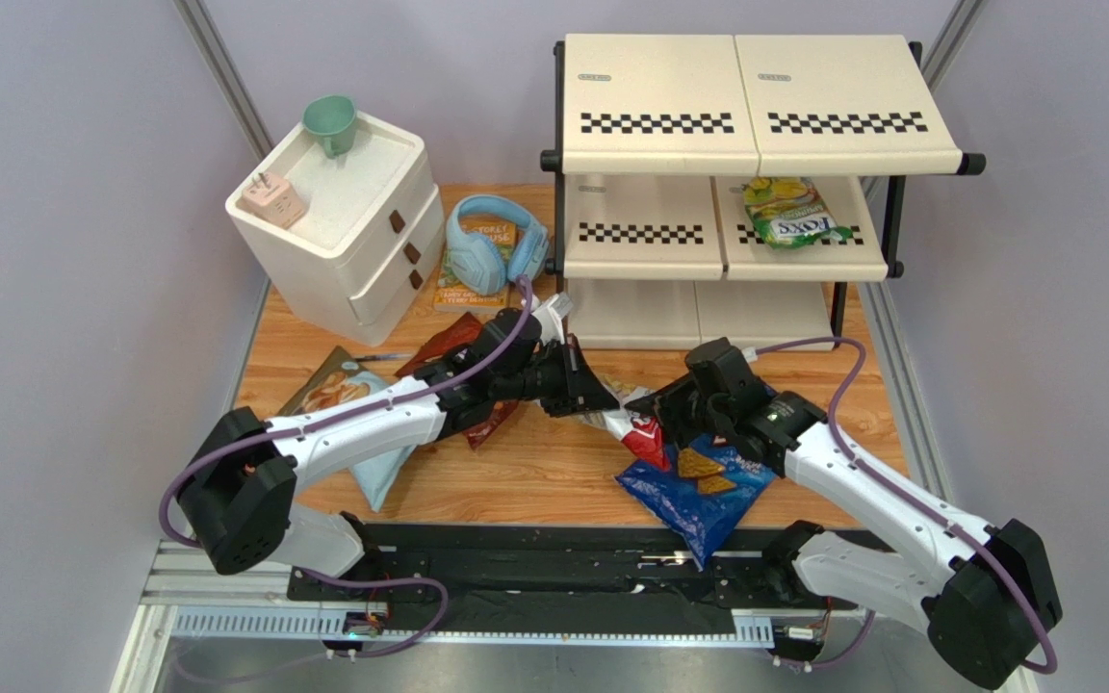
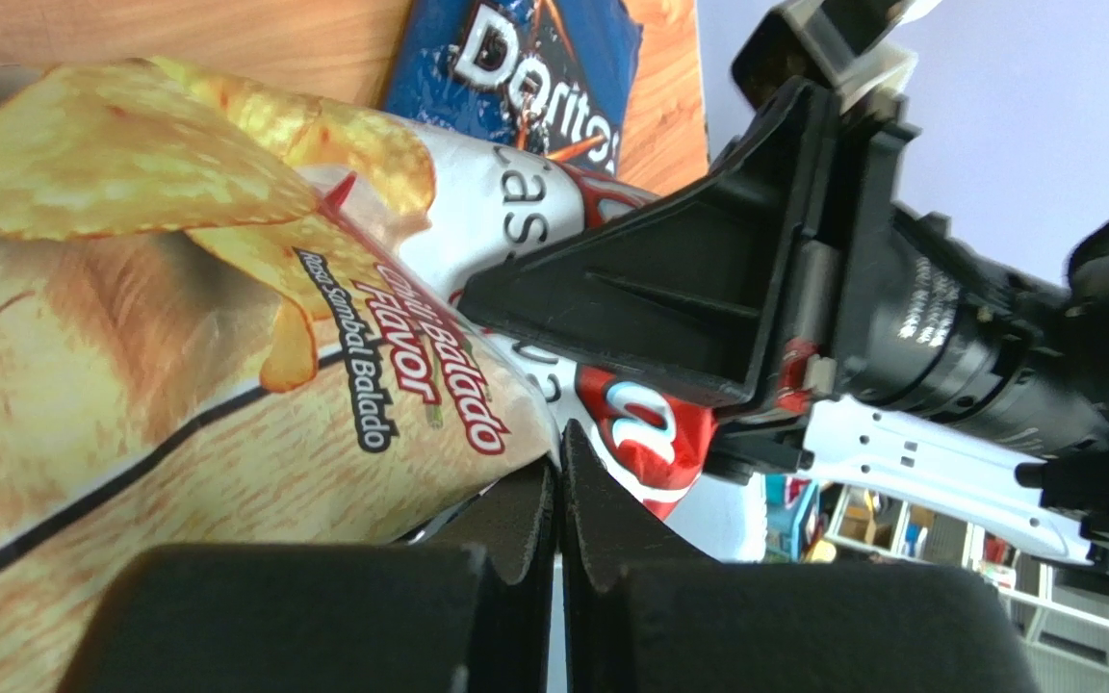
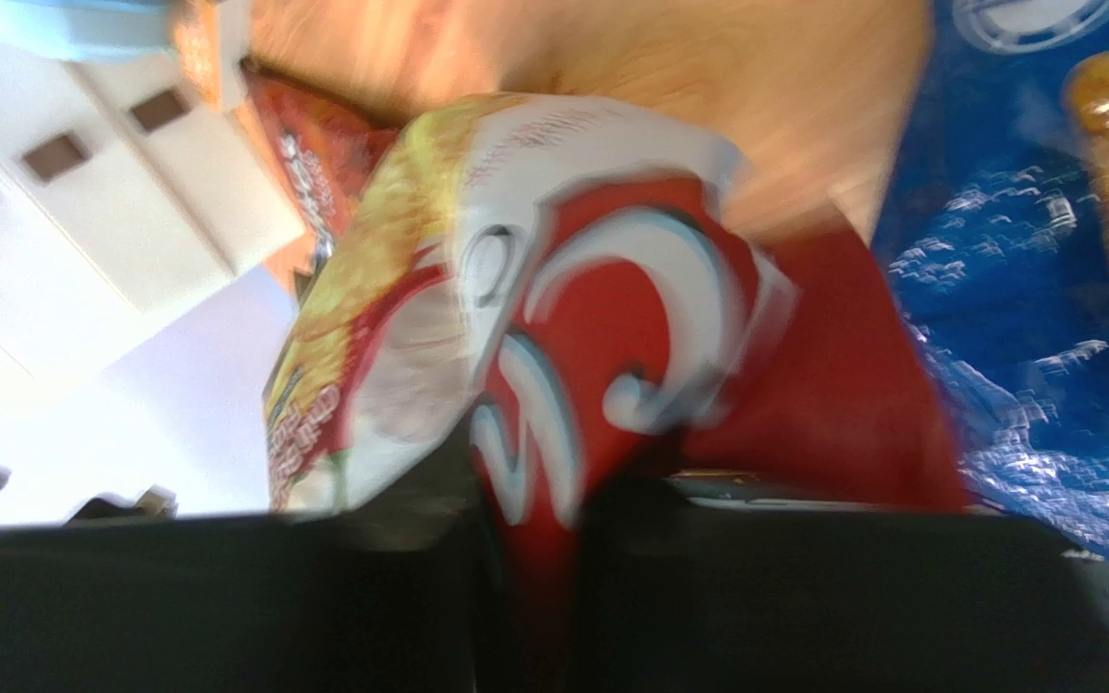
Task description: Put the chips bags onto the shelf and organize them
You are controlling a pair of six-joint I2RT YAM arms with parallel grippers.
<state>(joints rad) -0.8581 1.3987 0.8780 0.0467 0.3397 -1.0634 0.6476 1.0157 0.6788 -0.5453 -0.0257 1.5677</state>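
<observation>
While the overhead view is giving the layout, it isn't resolving either set of jaws; the wrist views are doing that.

Left to right on the table [image 1: 546, 477]:
- The pale-blue cassava bag [image 1: 361, 459] is lying flat near the left edge, partly under the left arm.
- The red Doritos bag [image 1: 445, 347] is lying just beyond it, also partly under that arm.
- The left gripper [image 2: 561, 484] is sitting mid-table with its jaws pressed together and no gap showing. Its tips are sitting right at the lower edge of the white-and-red bag [image 2: 372, 347]; can't tell whether foil is pinched. Only the left wrist view is showing that, plus one right finger lying across the bag's face.
- The white-and-red bag is sitting between the two grippers, its near end overlapping the blue Doritos bag [image 1: 698, 498].
- The right gripper [image 3: 532, 527] is meeting the white-and-red bag from the right. The right wrist view is blurring, but it's showing the bag's red corner running down into the narrow gap between the fingers, with the jaws closing in on it from both sides.
- The blue Doritos bag is lying flat, partly under the right gripper.
- The shelf [image 1: 749, 101] is standing at the back right, well apart from both grippers. The green-yellow bag [image 1: 795, 214] is lying on the right half of its middle tier, and only the overhead view is catching that.
</observation>
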